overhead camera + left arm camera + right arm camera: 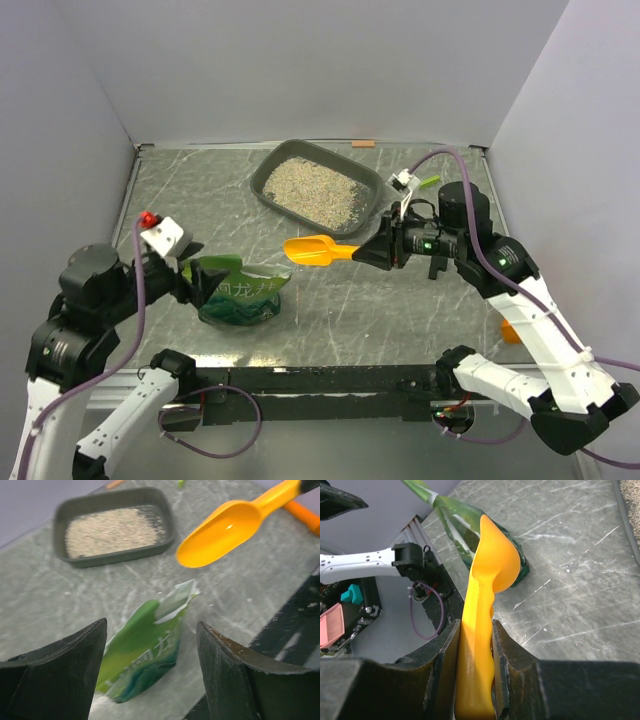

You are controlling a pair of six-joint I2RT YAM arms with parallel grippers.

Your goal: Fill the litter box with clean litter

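Observation:
The litter box is a dark-grey tray at the back middle of the table, with beige clean litter spread inside; it also shows in the left wrist view. A green glossy bag stands open-topped at the front left. My left gripper is open at the bag's left end; in its own view the bag's edge sits in the gap, between both fingers. My right gripper is shut on the handle of an orange scoop, whose empty bowl hangs between bag and box.
Another orange object lies at the right behind my right arm. A small green item sits near the back right. Grey walls close the table on three sides. A black rail runs along the near edge.

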